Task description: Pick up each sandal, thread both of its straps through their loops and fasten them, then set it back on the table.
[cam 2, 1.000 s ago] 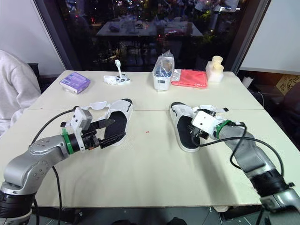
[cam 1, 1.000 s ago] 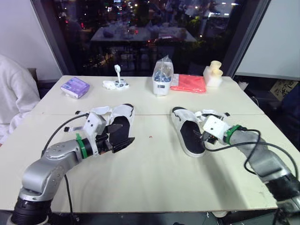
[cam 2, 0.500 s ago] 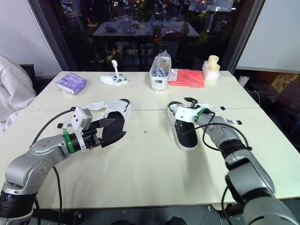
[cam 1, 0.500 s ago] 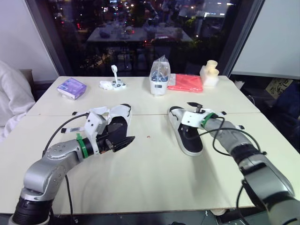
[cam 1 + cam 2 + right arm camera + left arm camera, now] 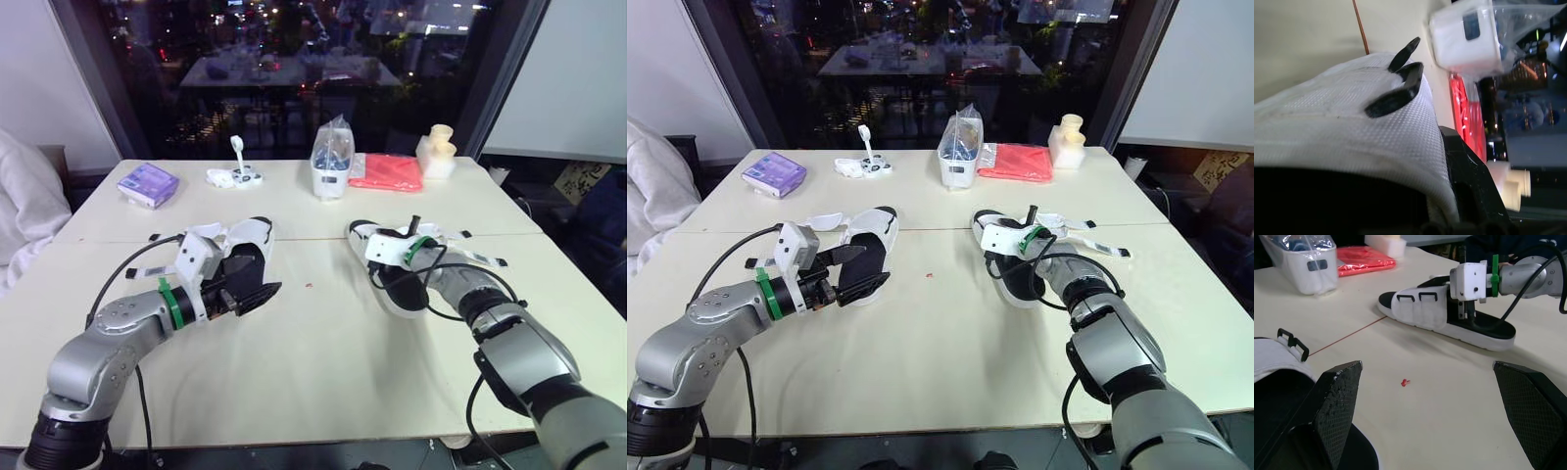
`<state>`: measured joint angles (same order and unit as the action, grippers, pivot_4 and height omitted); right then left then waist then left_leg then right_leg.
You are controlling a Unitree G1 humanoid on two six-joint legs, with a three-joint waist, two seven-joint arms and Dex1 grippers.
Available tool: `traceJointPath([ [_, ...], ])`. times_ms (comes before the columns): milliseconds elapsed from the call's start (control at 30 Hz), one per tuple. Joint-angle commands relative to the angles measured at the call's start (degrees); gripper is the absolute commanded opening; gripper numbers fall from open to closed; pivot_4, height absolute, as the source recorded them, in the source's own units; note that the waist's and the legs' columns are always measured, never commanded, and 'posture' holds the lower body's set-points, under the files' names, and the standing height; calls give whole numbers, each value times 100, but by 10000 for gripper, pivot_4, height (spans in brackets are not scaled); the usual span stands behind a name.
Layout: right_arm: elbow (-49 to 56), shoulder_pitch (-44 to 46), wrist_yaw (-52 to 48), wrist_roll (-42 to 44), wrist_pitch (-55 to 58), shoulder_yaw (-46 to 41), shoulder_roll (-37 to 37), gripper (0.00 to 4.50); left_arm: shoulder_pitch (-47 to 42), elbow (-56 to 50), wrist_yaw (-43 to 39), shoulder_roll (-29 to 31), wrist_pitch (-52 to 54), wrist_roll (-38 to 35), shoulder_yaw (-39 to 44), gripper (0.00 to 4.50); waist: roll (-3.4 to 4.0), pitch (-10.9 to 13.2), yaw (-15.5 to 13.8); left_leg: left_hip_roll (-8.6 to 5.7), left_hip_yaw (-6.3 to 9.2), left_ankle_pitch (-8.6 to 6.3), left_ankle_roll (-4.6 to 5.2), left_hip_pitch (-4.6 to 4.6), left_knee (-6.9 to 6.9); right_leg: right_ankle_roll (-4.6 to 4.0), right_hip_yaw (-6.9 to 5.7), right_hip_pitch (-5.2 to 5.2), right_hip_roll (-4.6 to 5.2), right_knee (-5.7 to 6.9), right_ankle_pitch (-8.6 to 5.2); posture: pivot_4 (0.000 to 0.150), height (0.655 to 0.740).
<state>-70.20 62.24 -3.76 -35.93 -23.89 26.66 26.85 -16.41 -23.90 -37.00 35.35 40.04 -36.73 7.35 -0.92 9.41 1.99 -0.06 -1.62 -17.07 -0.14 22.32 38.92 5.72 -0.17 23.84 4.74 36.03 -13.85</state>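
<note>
Left fingers [image 5: 1340,404]: spread wide, nothing pinched, same hover as 1 s ago. The left sandal [image 5: 245,257] lies flat on the bench [image 5: 323,352] just under them at its heel end, untouched.

Right fingers [image 5: 1464,313]: spread or clamped can't be told. They point nearly level at the right sandal's white upper, close against the 2 black loops [image 5: 1419,297].

Change over the last 1 s: the right arm has left the sandal's outer side by mid-footbed and swung round to the upper, wrist rolled over. The sandal looks to lie about where it was, flat on the bench.

Judgement: this is prob. the grab, by the upper, to move the right sandal. Its 2 straps [image 5: 477,259] lie loose on the bench just beyond the right fingers, so 0 of 4 straps are threaded; task barely begun.

A small red speck [image 5: 1405,382] sits between the 2 sets of fingers.

Well beyond both: purple box [image 5: 148,183], bagged white tub [image 5: 331,168], red packet [image 5: 387,172]. No brand, label or writing can be read on any of them.
</note>
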Motion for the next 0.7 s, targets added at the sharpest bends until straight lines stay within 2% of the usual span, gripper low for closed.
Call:
traceJointPath([
  [33,353,155,116,-71,-421,26,164,843,-31,-219,33,2,-12,-58,57,45000,1,1,34,0,0,0,0,3,0,0,0,3,0,0,0,1500,7400],
  [200,2554,-801,-462,124,-3033,121,1362,843,-184,-63,-90,7,-41,-44,-18,45000,16,10,11,-5,3,-1,0,19,-1,3,1,21,2,3,1,1500,7400],
  [367,4357,-1726,-931,431,-4336,76,2036,843,-356,137,-226,8,-88,15,-126,45000,14,11,56,-1,0,-10,15,16,-6,6,2,22,-2,2,1,1500,7400],
  [500,4709,-1945,-1190,409,-4644,27,2045,843,-464,223,-303,-19,-100,20,-216,45000,13,13,51,2,-1,-13,24,7,1,5,5,18,-5,12,1,1500,7400],
  [700,4092,-1431,-931,-702,-5223,86,1674,843,-568,284,-403,-24,-102,41,-286,45000,12,14,44,1,-1,6,31,-6,13,-29,5,-1,-6,14,-4,1500,7400],
])
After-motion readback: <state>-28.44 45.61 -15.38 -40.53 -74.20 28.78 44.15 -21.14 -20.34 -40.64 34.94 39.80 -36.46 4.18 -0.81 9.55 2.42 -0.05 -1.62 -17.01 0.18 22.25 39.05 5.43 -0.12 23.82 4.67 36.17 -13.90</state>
